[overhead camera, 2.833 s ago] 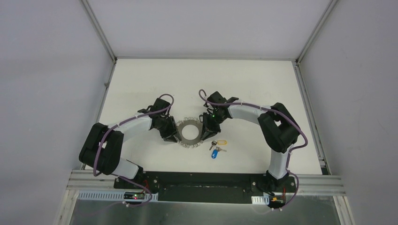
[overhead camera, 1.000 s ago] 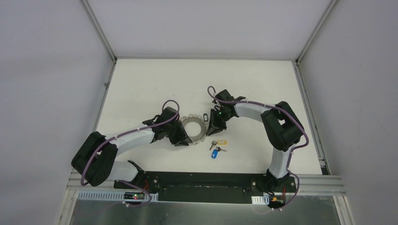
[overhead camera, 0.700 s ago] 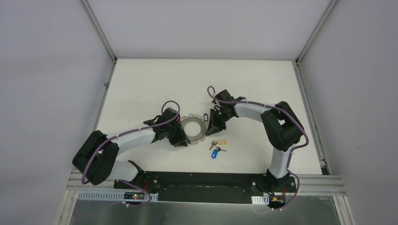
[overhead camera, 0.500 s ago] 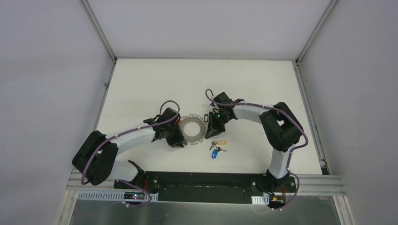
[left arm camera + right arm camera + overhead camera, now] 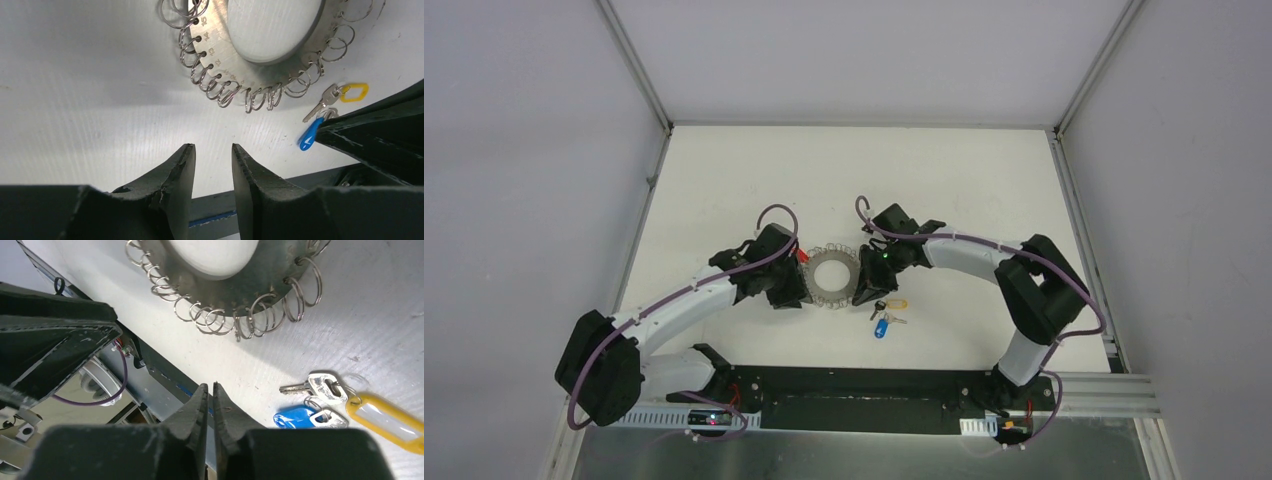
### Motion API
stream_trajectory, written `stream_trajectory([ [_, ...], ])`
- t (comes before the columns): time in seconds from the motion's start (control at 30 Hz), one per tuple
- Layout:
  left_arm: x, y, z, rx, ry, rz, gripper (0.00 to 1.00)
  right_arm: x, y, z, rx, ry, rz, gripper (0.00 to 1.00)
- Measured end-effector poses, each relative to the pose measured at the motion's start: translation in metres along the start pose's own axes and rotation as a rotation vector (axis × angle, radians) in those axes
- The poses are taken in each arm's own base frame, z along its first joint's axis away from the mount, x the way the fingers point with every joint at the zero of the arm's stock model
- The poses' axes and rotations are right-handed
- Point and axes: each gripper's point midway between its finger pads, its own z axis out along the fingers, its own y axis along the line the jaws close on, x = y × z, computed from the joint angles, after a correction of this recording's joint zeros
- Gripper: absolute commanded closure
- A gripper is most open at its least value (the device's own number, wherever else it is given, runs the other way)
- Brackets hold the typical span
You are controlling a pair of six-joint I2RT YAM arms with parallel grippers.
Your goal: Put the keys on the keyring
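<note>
Step in hand: getting hold of a key, judging by the layout. Neither one is on a ring yet. Both keys (image 5: 885, 311) are lying loose on the desk (image 5: 724, 180), just beside the ring disc (image 5: 832, 278) on its near-right side. In the R wrist view the yellow-tag key (image 5: 325, 386) and blue-tag key (image 5: 300, 417) are sitting side by side, touching or very nearly so, both flat on the desk.

R tool (image 5: 210, 387) is hovering by the disc's right edge, w/ the keys off to one side of its tips. Its fingers are standing almost pressed together, only a thin slit btwn them, nothing in it. L tool (image 5: 212, 150) is hovering at the disc's left side over bare desk, jaws apart w/ a modest gap, also carrying nothing.

Next move, prob.: R tool needs to spread its fingers, shift over one key and come down on it. The keys are thin, flat metal, so the plastic tag or key head looks like the easier grab. As the two are lying so close, nudging one may drag the other. L tool is prob. going to steady the disc or one of the split rings (image 5: 227, 95). Which ring is meant, can't tell. Threading a key's hole onto a coil will need fine alignment.
</note>
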Motion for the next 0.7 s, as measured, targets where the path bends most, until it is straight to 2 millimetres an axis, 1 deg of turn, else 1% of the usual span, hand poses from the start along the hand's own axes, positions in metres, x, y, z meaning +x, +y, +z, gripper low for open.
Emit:
stream_trajectory([
  [0.1, 0.001, 0.006, -0.003, -0.017, -0.004, 0.027, 0.66, -0.002, 0.005, -0.007, -0.007, -0.023, -0.017, 0.83],
  [0.17, 0.001, 0.007, -0.004, -0.025, 0.000, 0.043, 0.67, -0.002, 0.005, -0.009, -0.004, -0.030, -0.022, 0.82],
  [0.3, -0.003, 0.002, -0.004, -0.028, 0.007, 0.067, 0.68, -0.002, 0.004, -0.009, 0.002, -0.030, -0.020, 0.81],
  [0.37, -0.005, -0.001, 0.000, -0.027, 0.014, 0.074, 0.68, -0.002, 0.004, -0.009, 0.003, -0.030, -0.020, 0.81],
  [0.43, -0.005, -0.004, 0.006, -0.022, 0.034, 0.075, 0.67, -0.002, 0.004, -0.009, 0.003, -0.029, -0.020, 0.81],
  [0.5, -0.003, -0.004, 0.012, -0.028, 0.051, 0.074, 0.65, -0.002, 0.003, -0.009, 0.003, -0.030, -0.019, 0.81],
  [0.7, -0.001, -0.005, 0.023, -0.028, 0.085, 0.073, 0.67, -0.002, 0.003, -0.009, 0.003, -0.030, -0.018, 0.81],
])
